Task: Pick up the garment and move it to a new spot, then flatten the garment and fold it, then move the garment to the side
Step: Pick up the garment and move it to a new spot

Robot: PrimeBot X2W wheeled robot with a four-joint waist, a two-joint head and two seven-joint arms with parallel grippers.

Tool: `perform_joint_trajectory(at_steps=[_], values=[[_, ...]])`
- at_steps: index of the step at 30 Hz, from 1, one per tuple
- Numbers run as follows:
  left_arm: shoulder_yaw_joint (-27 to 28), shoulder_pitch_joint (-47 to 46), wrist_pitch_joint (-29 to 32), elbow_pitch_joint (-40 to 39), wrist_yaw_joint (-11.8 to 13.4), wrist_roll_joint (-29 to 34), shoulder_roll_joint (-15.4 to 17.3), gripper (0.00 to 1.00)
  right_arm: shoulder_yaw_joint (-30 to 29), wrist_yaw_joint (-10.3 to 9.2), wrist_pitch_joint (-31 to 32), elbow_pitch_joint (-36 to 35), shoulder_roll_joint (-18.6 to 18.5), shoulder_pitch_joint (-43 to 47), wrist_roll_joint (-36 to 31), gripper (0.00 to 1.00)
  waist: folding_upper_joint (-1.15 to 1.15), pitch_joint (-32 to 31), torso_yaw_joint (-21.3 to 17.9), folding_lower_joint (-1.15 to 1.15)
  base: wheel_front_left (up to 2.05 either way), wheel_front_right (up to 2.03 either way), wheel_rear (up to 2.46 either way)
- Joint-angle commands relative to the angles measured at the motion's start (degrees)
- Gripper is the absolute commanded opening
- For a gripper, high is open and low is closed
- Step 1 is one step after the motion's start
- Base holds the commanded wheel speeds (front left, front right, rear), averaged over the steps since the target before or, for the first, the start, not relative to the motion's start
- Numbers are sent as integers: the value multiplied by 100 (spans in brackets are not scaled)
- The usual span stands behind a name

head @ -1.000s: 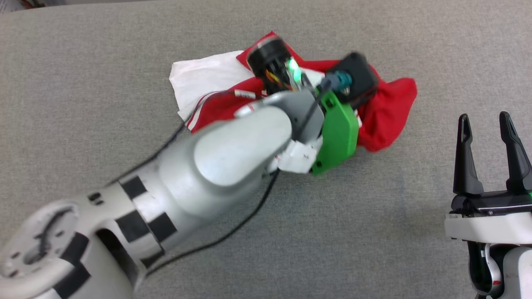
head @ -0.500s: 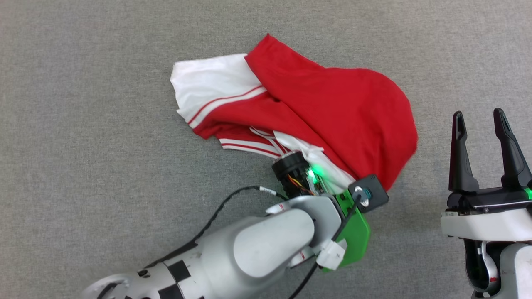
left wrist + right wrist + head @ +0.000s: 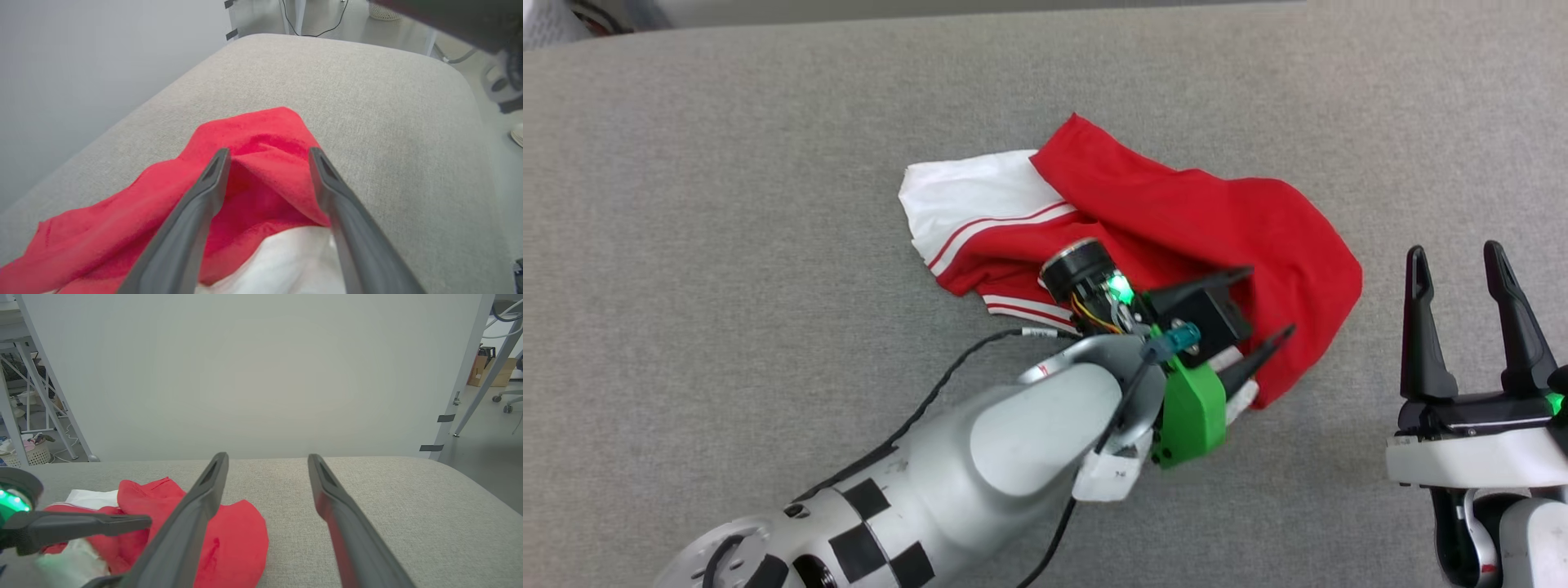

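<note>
The garment (image 3: 1176, 216) lies crumpled in the middle of the grey padded table (image 3: 727, 245), red body up, with one white sleeve (image 3: 964, 196) and its striped trim at the left. My left gripper (image 3: 1266, 302) hovers low over the garment's near right part, open, fingers pointing right. In the left wrist view the left gripper (image 3: 269, 152) straddles a raised red fold (image 3: 253, 130) without pinching it, white cloth below. My right gripper (image 3: 1455, 253) stands open at the lower right, off the cloth. The right wrist view has the right gripper (image 3: 266, 456) open and the garment (image 3: 241, 539) to its left.
The table's far edge (image 3: 1013, 12) runs along the top, a pale wall behind it. A black cable (image 3: 947, 384) trails from my left forearm over the table. Metal frame legs (image 3: 49, 388) and a basket (image 3: 28, 455) stand beyond the table's left end.
The left gripper, earlier at the garment's near edge after dragging it toward me, now stands open over the cloth with fingers pointing right. The head camera has shifted. The right gripper stays put.
</note>
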Motion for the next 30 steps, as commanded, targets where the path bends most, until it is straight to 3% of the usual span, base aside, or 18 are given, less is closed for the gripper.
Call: perform_joint_trajectory(at_steps=[1, 7, 17, 23, 30], values=[[86, -89, -179, 40, 119, -39, -24, 100, -4, -4, -26, 17, 0, 77, -15, 100, 0, -279, 162, 0, 0, 0, 0], [620, -12, -543, -7, 660, 2, 139, 100, -27, -4, -26, 37, 0, 262, -37, 100, 0, -595, 365, 0, 0, 0, 0], [2310, 1066, -582, -1365, 1582, 500, 1023, 100, -67, -4, -26, 37, 1, 448, -53, 100, 0, -855, 620, 0, 0, 0, 0], [3343, 2027, -583, -2001, 1848, 864, 1345, 100, -65, -4, -26, 66, 1, 528, -61, 100, 0, -969, 701, 0, 0, 0, 0], [4369, 3080, -583, -2360, 1819, 1202, 1477, 100, -29, -4, -26, 96, 1, 628, -70, 100, 0, -1109, 730, 0, 0, 0, 0]])
